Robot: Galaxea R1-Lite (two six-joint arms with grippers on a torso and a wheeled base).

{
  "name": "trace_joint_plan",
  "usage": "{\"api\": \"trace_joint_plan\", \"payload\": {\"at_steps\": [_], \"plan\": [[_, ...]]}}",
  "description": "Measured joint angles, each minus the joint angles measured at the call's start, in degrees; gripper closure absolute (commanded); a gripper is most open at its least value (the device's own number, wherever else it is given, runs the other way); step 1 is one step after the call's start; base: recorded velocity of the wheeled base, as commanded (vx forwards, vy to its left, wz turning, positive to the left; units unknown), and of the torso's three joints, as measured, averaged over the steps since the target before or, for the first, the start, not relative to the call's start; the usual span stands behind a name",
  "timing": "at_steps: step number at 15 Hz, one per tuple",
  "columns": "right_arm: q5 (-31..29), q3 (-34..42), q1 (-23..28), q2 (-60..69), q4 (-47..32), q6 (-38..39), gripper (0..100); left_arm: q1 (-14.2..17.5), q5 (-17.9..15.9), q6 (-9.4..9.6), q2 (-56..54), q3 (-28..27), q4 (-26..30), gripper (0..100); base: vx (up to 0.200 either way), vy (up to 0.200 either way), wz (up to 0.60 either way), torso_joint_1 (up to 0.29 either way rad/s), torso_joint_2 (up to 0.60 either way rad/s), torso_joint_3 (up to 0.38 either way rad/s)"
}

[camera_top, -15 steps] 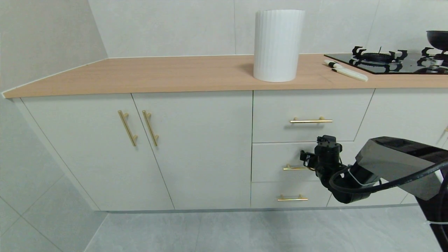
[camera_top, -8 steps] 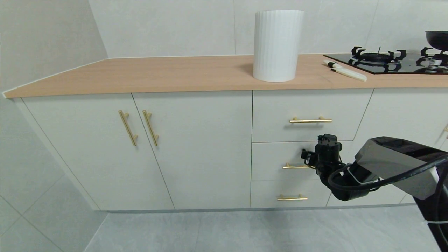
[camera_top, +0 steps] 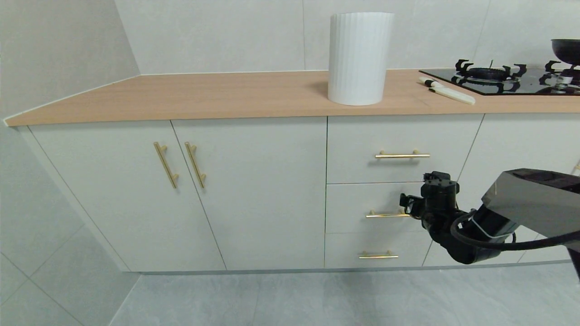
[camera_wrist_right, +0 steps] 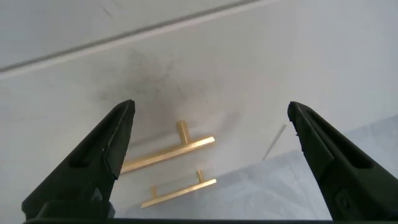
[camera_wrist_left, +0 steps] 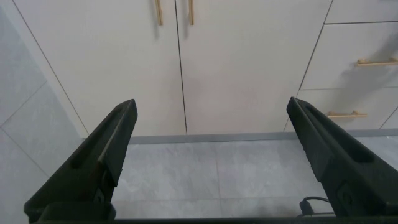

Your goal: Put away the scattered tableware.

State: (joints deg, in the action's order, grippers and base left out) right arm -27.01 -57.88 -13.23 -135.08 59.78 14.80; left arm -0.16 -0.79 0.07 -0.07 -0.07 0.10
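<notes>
Two white utensils point(camera_top: 446, 92) lie on the wooden countertop point(camera_top: 204, 95), between a tall white ribbed container point(camera_top: 359, 59) and the gas hob point(camera_top: 498, 80). My right gripper point(camera_top: 436, 183) hangs low in front of the drawer stack, close to the right end of the middle drawer's brass handle point(camera_top: 387, 215). In the right wrist view the gripper point(camera_wrist_right: 211, 107) is open and holds nothing, with that handle point(camera_wrist_right: 168, 154) and the bottom drawer's handle point(camera_wrist_right: 180, 190) beyond it. My left gripper point(camera_wrist_left: 211, 104) is open and holds nothing, low over the floor and facing the cabinet doors point(camera_wrist_left: 180, 68).
Three drawers with brass handles sit under the counter, the top handle point(camera_top: 402, 155) above my right gripper. Two cabinet doors with vertical handles point(camera_top: 181, 164) stand to the left. A dark pan point(camera_top: 566, 47) sits on the hob. Grey floor tiles point(camera_top: 317, 299) lie below.
My right arm has drawn to the right, carrying its gripper from over the middle drawer's handle to that handle's right end. The things on the counter have not moved.
</notes>
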Motion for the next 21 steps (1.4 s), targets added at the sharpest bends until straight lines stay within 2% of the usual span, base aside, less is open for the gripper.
{"api": "trace_joint_plan", "payload": {"at_steps": [6,9,15,18,21], "plan": [[-0.9,19.7,-2.0,19.0,0.3,0.0,0,0.0,0.0,0.02,0.0,0.0,0.0,0,0.000,0.000,0.00,0.000,0.00,0.000],[-2.9,28.1,-3.4,32.5,0.4,-1.1,0,0.0,0.0,0.02,0.0,0.0,0.0,0,0.000,0.000,0.00,0.000,0.00,0.000],[-5.5,45.1,-4.7,63.8,-1.2,-12.0,0,0.0,0.0,0.02,0.0,0.0,0.0,0,0.000,0.000,0.00,0.000,0.00,0.000],[-5.2,50.1,-1.7,80.2,-6.9,-16.9,0,0.0,0.0,0.02,0.0,0.0,0.0,0,0.000,0.000,0.00,0.000,0.00,0.000],[-3.3,51.8,3.2,96.3,-18.8,-20.1,0,0.0,0.0,0.02,0.0,0.0,0.0,0,0.000,0.000,0.00,0.000,0.00,0.000]]}}
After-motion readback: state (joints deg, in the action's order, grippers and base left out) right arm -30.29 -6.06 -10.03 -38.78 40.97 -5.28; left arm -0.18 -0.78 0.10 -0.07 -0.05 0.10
